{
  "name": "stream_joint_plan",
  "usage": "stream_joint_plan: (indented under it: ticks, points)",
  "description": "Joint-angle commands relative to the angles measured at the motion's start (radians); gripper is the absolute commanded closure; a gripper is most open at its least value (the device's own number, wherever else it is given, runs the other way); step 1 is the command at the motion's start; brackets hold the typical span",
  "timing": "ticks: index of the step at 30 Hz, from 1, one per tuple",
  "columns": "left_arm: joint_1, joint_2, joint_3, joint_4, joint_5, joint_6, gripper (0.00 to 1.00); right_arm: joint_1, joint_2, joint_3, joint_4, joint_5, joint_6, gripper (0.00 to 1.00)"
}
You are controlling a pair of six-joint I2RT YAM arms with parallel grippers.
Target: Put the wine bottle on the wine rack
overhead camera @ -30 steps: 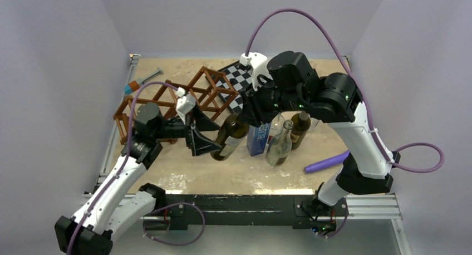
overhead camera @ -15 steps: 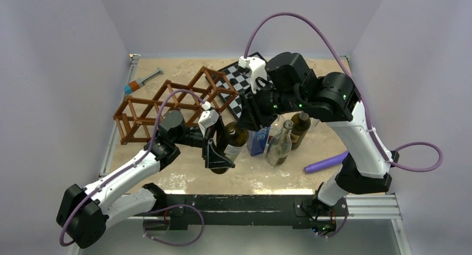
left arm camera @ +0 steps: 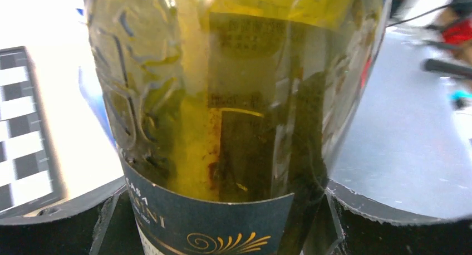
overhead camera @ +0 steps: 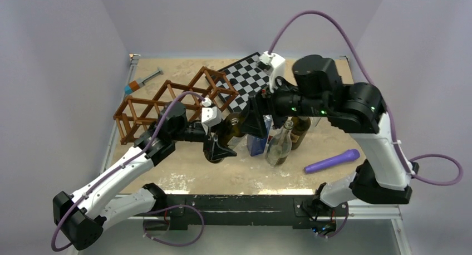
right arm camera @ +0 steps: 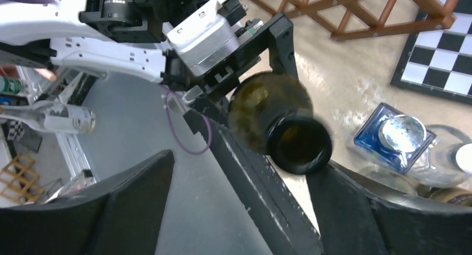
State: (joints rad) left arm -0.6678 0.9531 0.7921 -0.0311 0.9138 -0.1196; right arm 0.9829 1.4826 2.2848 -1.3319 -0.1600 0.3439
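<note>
The wine bottle (overhead camera: pixel 234 127) is dark green glass with a dark label and leans at mid-table. My left gripper (overhead camera: pixel 220 146) is shut round its lower body; in the left wrist view the wine bottle (left arm camera: pixel 239 99) fills the gap and touches both black fingers (left arm camera: pixel 61 221). My right gripper (overhead camera: pixel 257 121) stands open by the neck. In the right wrist view the bottle's mouth (right arm camera: pixel 298 149) lies just off the right finger, which does not grip it. The reddish-brown wine rack (overhead camera: pixel 167 99) lies left of and behind the bottle, apart from it.
A blue boxy bottle (overhead camera: pixel 257 141), a clear bottle (overhead camera: pixel 280 143) and a dark bottle (overhead camera: pixel 300 130) stand close to the right of the wine bottle. A checkerboard (overhead camera: pixel 247 82) lies behind. A purple stick (overhead camera: pixel 332 161) lies at right, a syringe-like tool (overhead camera: pixel 142 81) at far left.
My right gripper opened, let go of the bottle's neck and drew back only a little. My left gripper moved in from the left and closed round the bottle's body.
</note>
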Motion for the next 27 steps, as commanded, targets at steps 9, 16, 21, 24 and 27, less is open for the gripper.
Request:
stream_joint_plan:
  ticks: [9, 16, 21, 24, 27]
  points:
    - [0.007, 0.029, 0.436, -0.515, -0.417, 0.762, 1.00, -0.024, -0.110, 0.133, -0.004, 0.157, 0.019, 0.14]
    - [0.007, 0.081, 0.526, -0.600, -0.503, 1.068, 1.00, -0.040, -0.066, 0.127, -0.075, 0.130, 0.035, 0.17]
    - [-0.015, 0.073, 0.499, -0.543, -0.594, 1.225, 1.00, -0.050, 0.034, 0.177, -0.186, 0.045, 0.003, 0.17]
    - [-0.040, 0.071, 0.488, -0.475, -0.634, 1.274, 1.00, -0.050, 0.061, 0.152, -0.187, 0.027, -0.023, 0.18]
    - [-0.056, 0.070, 0.483, -0.423, -0.628, 1.279, 1.00, -0.049, 0.105, 0.166, -0.213, 0.005, -0.045, 0.20]
